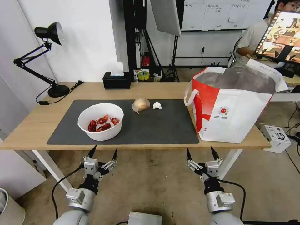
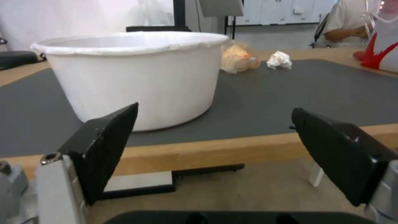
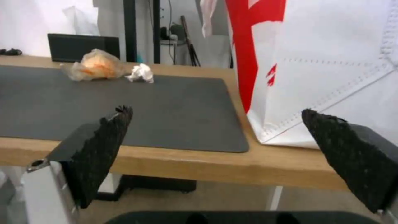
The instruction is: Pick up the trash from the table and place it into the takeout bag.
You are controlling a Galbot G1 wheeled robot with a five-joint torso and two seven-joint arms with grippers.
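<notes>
From the head camera, the table (image 1: 40, 120) carries a grey mat (image 1: 156, 125) with a white bowl (image 1: 100, 121) of red shells on its left part, a tan lump (image 1: 140, 104) and a small tissue wad (image 1: 157, 105) just beside each other toward the back, and the takeout bag (image 1: 232, 107) standing open at the right end; the left gripper (image 1: 104, 152) and right gripper (image 1: 201, 152) hang below the near edge, both with fingers spread apart and empty; in the left wrist view the bowl (image 2: 136, 77) stands straight ahead of the left gripper (image 2: 213, 124); it looks stiff but thin-walled and likely to tip, so the rim seems the best hold; in the right wrist view the lump (image 3: 97, 68) and wad (image 3: 141, 73) lie far across the mat from the right gripper (image 3: 217, 124), the bag (image 3: 331, 71) near it; both look light, soft and easy to crush, best pinched across the middle
</notes>
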